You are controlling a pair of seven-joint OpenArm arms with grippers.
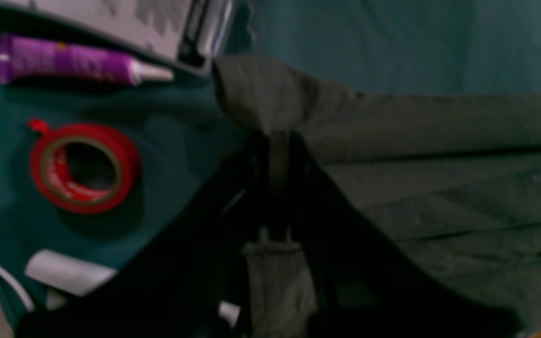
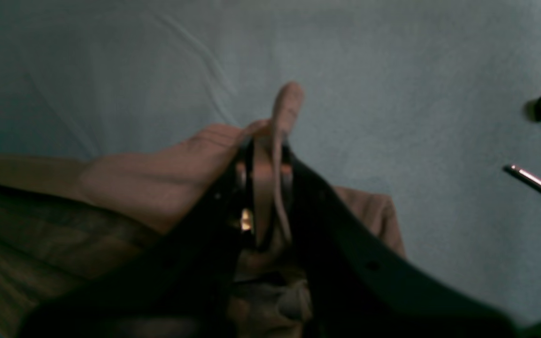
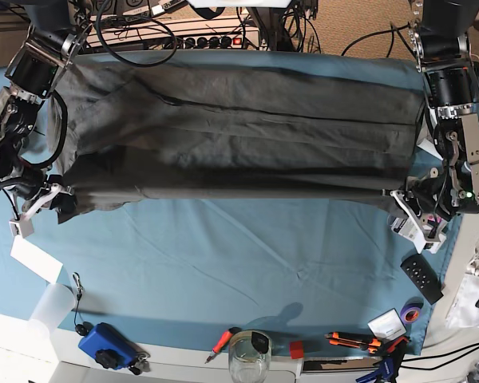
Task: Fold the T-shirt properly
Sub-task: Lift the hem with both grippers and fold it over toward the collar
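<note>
T-shirt point(image 3: 239, 136): dark charcoal, spread wide over the far half of the table cloth, stretched between both arms; front edge pulled into a taut straight line from one gripper to the other, lifted off the cloth with a shadow beneath.
Left gripper point(image 1: 277, 141): at the right edge of the worktop in the base view; jaws closed on a corner of the T-shirt, a fold of grey fabric bunched above the tips.
Right gripper point(image 2: 270, 155): at the left edge of the worktop in the base view; jaws clamped on a thin pinch of the T-shirt, a tongue of fabric sticking up past the tips.
Table cloth point(image 3: 223, 255): teal-blue, wrinkled, bare across the near half of the worktop.
Red tape roll point(image 1: 85, 166): flat on the cloth beside the left gripper, apart from the shirt.
Purple tube point(image 1: 71, 61): lying on the cloth beyond the tape roll, white nozzle pointing toward the shirt corner.
Remote control point(image 3: 422, 278): black, near the right edge, closer to the front than the left gripper.
Glass jar point(image 3: 249, 357): at the front edge, about mid-width.
Blue device point(image 3: 108, 345): front-left corner area.
Orange-handled tools point(image 3: 355, 341): along the front edge toward the right corner.
</note>
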